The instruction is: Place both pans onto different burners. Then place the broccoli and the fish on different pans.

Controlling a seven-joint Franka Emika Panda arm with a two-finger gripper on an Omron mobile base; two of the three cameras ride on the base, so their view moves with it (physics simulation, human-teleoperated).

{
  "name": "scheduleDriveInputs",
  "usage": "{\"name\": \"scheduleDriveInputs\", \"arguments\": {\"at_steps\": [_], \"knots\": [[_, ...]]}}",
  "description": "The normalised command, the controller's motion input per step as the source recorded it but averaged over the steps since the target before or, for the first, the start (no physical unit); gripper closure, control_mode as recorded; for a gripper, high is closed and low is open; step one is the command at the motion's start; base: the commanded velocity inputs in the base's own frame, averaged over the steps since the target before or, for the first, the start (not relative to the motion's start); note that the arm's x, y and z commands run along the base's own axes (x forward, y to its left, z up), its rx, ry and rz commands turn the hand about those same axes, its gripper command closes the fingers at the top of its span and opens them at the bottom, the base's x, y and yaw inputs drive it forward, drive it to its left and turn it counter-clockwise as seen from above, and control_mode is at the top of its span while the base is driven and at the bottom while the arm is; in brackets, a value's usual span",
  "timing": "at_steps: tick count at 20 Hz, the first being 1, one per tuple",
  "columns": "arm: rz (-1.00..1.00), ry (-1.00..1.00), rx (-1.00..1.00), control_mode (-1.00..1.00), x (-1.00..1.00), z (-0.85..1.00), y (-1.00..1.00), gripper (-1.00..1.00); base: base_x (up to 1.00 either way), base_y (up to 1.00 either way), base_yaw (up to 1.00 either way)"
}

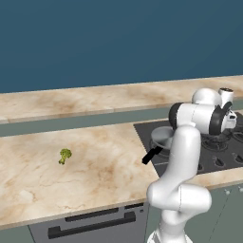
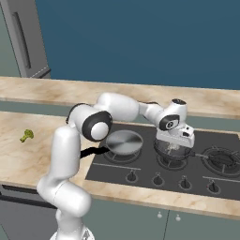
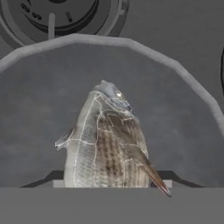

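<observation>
Both pans look already set on burners: one pan [image 2: 123, 142] with the black handle on the left ring; my pincer [image 2: 174, 146] hangs low over the second pan [image 3: 39, 100] on the middle ring of the cooktop [image 2: 234, 140]; so I judge the step in hand is the fish drop. Hand view: fish [image 3: 105, 142] right in front of me, head pointing away, over the grey pan floor; a burner [image 3: 57, 13] shows beyond the pan rim; my finger tips are hidden behind the fish, so I cannot tell whether I grip it or have let go, nor whether it touches the pan floor. Broccoli [image 1: 64, 155] lies on the marble counter [image 1: 95, 180], well apart from the cooktop, off to my left; not yet on any pan. Next, as I read it: make sure the fish is released, lift clear, swing left to the broccoli, grasp it, carry it to the handled pan; small floret, needs a careful narrow pinch.
</observation>
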Motion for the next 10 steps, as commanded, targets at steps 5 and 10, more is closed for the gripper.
{"name": "scheduleDriveInputs", "arguments": {"at_steps": [5, 10], "knots": [[0.00, 0.00, 0.00, -1.00, 0.00, 0.00, 0.00, -1.00, 0.00, 0.00, 0.00], [0.00, -0.01, 0.00, -1.00, -0.09, 0.02, 0.00, -1.00, 0.00, 0.00, 0.00]]}}
